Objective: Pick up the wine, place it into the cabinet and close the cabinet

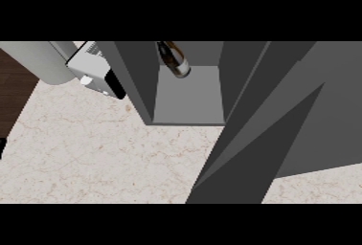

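A grey rounded object is standing at the upper left on the pale marbled surface (92,148). A grey appliance edged in black is standing just beside the cabinet's left wall. To the right, the grey cabinet (187,103) is standing open, and the dark wine bottle (174,58) is sitting inside on its shelf. Farther right, the cabinet door (276,139) is swinging wide open.
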`<state>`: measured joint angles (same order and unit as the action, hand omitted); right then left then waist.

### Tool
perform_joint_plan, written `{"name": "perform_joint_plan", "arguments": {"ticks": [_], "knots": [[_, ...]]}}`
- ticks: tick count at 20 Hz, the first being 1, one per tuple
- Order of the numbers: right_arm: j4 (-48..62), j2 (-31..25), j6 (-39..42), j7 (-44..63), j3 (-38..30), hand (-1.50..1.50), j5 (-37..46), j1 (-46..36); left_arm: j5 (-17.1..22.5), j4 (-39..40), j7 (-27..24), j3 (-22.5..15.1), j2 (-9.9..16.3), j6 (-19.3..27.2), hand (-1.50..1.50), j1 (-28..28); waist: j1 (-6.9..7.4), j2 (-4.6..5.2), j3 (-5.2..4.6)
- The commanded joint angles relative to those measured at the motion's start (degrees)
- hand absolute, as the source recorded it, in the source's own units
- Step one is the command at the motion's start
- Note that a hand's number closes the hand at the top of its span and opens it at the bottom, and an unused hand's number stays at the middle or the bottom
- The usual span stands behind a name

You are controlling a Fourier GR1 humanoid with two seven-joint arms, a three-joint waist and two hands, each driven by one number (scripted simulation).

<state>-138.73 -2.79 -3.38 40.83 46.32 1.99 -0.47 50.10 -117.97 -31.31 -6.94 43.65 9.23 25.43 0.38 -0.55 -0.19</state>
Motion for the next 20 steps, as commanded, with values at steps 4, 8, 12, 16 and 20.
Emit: {"name": "perform_joint_plan", "arguments": {"ticks": [4,8,12,16,20], "knots": [[4.4,2.6,-10.5,-0.3,13.1,1.5,8.1,-13.0,3.7,1.7,3.9,2.6,-0.1,-1.7,-1.5,-3.1,-0.24,0.17,0.0],[5.4,2.5,-16.9,1.7,13.2,1.5,10.1,-17.4,5.4,3.2,4.9,4.1,0.3,-5.4,-1.5,-3.2,0.05,0.16,-0.02],[10.4,2.3,-18.8,3.2,7.5,1.5,5.1,-26.8,3.9,3.2,5.6,1.6,-1.7,-3.9,-1.5,-6.1,0.64,0.62,-0.05],[14.0,2.3,-22.9,2.3,4.1,1.5,-0.5,-32.4,2.8,2.0,6.2,1.0,-2.0,-3.2,-1.5,-6.1,1.87,0.79,-0.04],[19.0,2.3,-24.5,1.4,-0.7,1.5,-5.4,-40.4,2.8,1.9,6.4,1.5,-1.9,-4.6,-1.5,-6.4,2.92,0.91,-0.06]]}}
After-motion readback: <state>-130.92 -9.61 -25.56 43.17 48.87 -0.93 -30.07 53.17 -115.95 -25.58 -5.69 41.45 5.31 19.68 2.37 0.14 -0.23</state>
